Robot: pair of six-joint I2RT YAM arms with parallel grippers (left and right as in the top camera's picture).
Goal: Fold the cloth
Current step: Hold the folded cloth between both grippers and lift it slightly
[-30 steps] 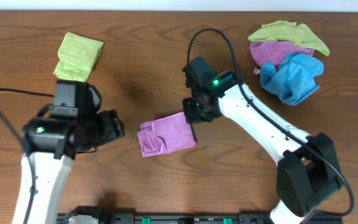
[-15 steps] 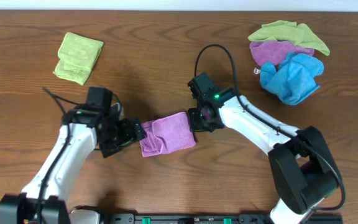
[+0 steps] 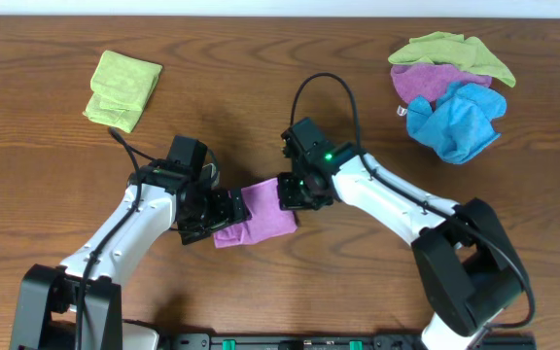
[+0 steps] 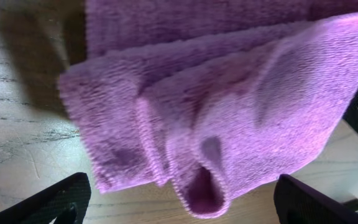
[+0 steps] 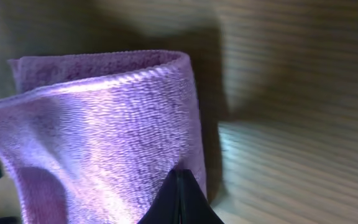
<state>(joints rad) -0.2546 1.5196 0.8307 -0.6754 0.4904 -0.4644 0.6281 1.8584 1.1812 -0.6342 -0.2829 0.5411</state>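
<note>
We saw the cloth point(image 3: 257, 214), fuzzy purple microfibre folded into a rumpled oblong, lying near the middle of the wood-grain table point(image 3: 261, 87) between both grippers. Its long axis ran left to right, the right end tilted slightly away from the robot. The right gripper point(image 3: 290, 192) was pinched tight on that end. The left gripper point(image 3: 224, 208) stood spread wide at the other end, holding nothing. A folded green cloth point(image 3: 122, 88) lay at far left and a heap of cloths point(image 3: 450, 92) at far right.

Entry, as I logged it: left arm point(image 3: 115, 243) and right arm point(image 3: 397, 197), each of white tubular links with black joint housings; left gripper point(image 3: 226, 207) and right gripper point(image 3: 288, 192), both black; one thin black cable point(image 3: 324, 80) arching above the right arm's wrist; one small green indicator light point(image 3: 329, 154) there, which glowed.
</note>
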